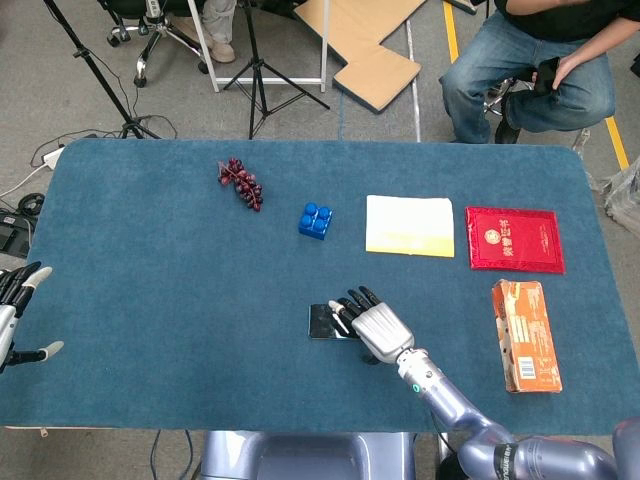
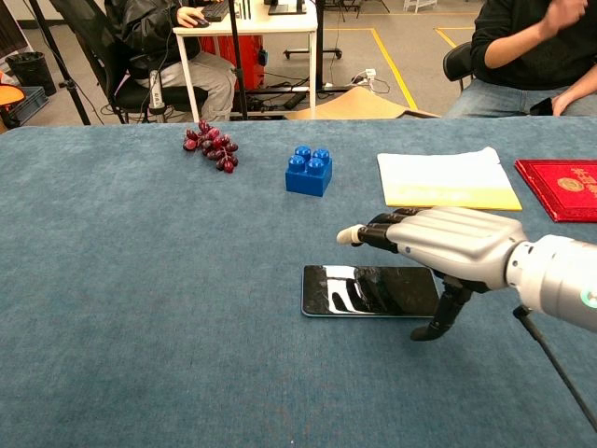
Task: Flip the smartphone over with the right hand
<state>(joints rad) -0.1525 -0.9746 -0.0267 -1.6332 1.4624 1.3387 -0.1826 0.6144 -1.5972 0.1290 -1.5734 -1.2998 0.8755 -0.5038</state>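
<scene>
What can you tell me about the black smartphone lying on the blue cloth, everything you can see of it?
The flat black rectangular smartphone lies level on the blue cloth-covered table, long side across the view, glossy glass face up and mirroring the room. A thin light blue edge shows along its near side. The right robot hand hovers spread over its right half, thumb down beside its right end. Whether anything touches it cannot be told.

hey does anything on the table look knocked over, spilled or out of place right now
Nothing stands out. The smartphone lies flat, screen up, under the right robot hand; the blue block, grapes and red booklet sit undisturbed.
</scene>
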